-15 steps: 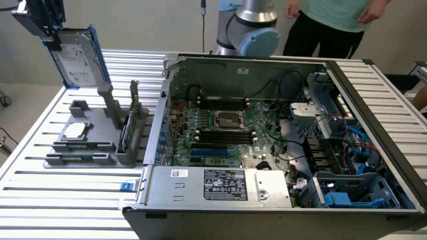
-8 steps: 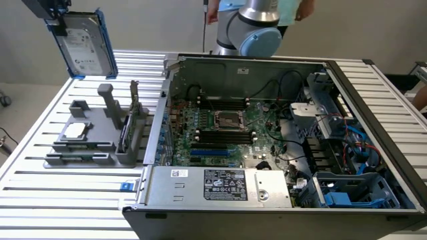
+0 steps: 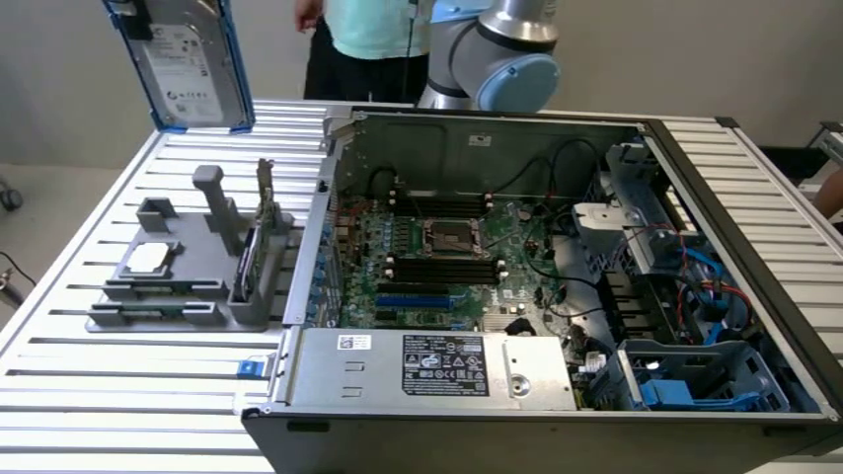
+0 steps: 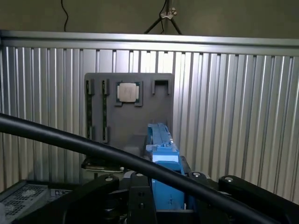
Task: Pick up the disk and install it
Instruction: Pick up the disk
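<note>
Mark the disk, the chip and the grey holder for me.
disk (image 3: pixel 188 64): exterior view, on its white label.
chip (image 4: pixel 127 92): wrist view, middle of its silver lid.
holder (image 4: pixel 135 123): wrist view, bare part of its grey plate.

Worktop (image 3: pixel 79 395): ribbed aluminium profile, long parallel slats, pale silver, with bright glare strips along the ridges in both views. Wall (image 3: pixel 53 89) behind it is plain, light grey-beige, evenly lit. Floor (image 3: pixel 59 212) at the exterior view's left is pale, with a dark rounded object (image 3: pixel 7 197) and a thin black cable (image 3: pixel 11 281) at the frame edge. Person (image 3: pixel 369 35) in teal top and dark trousers stands behind the worktop. Wrist view: dull olive-brown surface beyond the worktop's edge, tripod legs (image 4: pixel 167 16) and a black hanging lead (image 4: pixel 64 14) against it.
</note>
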Available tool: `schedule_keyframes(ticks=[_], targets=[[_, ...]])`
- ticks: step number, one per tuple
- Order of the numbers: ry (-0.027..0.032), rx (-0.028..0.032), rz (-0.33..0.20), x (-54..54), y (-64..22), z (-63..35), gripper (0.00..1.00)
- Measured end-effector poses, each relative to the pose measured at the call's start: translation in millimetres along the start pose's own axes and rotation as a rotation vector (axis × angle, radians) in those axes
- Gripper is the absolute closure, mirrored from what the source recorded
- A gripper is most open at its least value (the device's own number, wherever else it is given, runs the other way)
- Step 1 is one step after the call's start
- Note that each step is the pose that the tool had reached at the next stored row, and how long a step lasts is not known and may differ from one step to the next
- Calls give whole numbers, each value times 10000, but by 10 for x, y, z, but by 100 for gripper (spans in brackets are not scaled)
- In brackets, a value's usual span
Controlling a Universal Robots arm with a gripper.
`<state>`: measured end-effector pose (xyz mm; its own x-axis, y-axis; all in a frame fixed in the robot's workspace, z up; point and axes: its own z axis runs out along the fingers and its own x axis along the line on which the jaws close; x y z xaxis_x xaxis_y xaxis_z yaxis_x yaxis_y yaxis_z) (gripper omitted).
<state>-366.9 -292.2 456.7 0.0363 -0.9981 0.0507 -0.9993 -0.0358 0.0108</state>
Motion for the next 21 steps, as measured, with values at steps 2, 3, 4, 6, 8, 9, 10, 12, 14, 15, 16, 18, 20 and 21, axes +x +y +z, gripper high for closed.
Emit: schedule_keyframes(ticks=[2,3,4,6,8,9,10,12,14,15,16,18,20,21], targets=[[-16,2,-1,19,-89,-90,67],[-20,3,-2,27,-129,-135,67],[-24,3,-3,33,-168,-184,67],[-33,3,-6,47,-239,-274,67],[-47,3,-10,69,-321,-364,67],[-51,4,-11,81,-363,-409,67],[-51,2,-10,95,-405,-454,67],[-51,3,-10,128,-488,-534,67],[-52,5,-11,165,-568,-565,67],[-53,5,-9,184,-607,-569,67],[-52,3,-10,204,-648,-570,67],[-52,3,-10,250,-735,-568,67],[-52,3,-10,294,-818,-567,67],[-52,3,-10,316,-860,-566,67]])
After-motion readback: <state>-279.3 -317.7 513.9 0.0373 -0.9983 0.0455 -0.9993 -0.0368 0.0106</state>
